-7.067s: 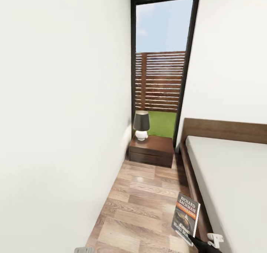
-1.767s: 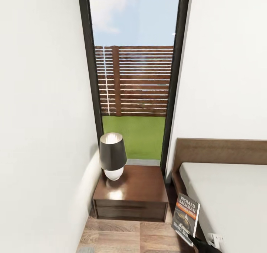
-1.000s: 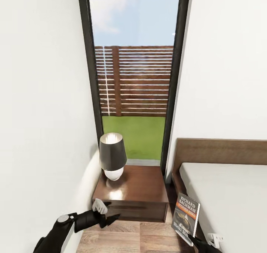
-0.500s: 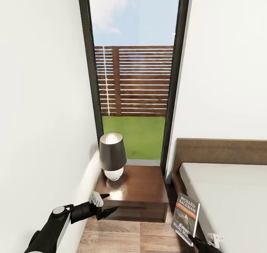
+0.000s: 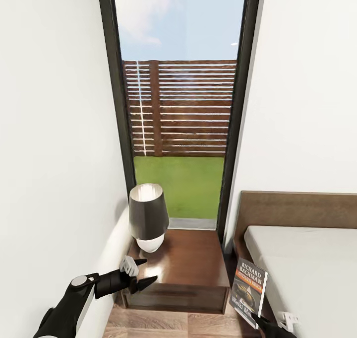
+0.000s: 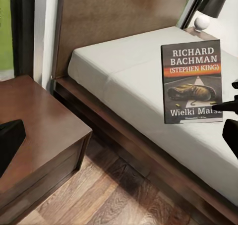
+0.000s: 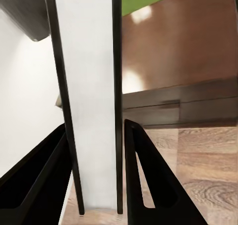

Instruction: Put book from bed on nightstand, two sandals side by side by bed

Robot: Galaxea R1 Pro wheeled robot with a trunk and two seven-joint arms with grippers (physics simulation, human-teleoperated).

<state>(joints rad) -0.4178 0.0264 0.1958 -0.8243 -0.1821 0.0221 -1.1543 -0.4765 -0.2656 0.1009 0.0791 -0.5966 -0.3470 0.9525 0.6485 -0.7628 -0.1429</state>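
The book [image 5: 249, 289], grey-covered with "Richard Bachman" lettering and an orange band, stands upright over the floor gap beside the bed [image 5: 307, 273]. My right gripper [image 5: 256, 320] is shut on its lower edge. In the right wrist view the book [image 7: 89, 86] shows edge-on between my black fingers [image 7: 148, 180]. The nightstand [image 5: 184, 261] lies just ahead, dark brown and glossy. My left gripper [image 5: 148, 271] hovers open over its front left corner. In the left wrist view the book [image 6: 192, 81] faces me in front of the bed [image 6: 134, 71].
A dark-shaded lamp [image 5: 147, 216] with a white base stands on the nightstand's back left. A white wall [image 5: 54, 154] runs close on the left, and a black-framed window [image 5: 178, 104] shows the slatted fence. A second lamp [image 6: 210, 2] stands beyond the bed.
The view has moved along the aisle up to the nightstand. My left arm has come up into view and reached over the nightstand's front corner. The book stays held the same way.
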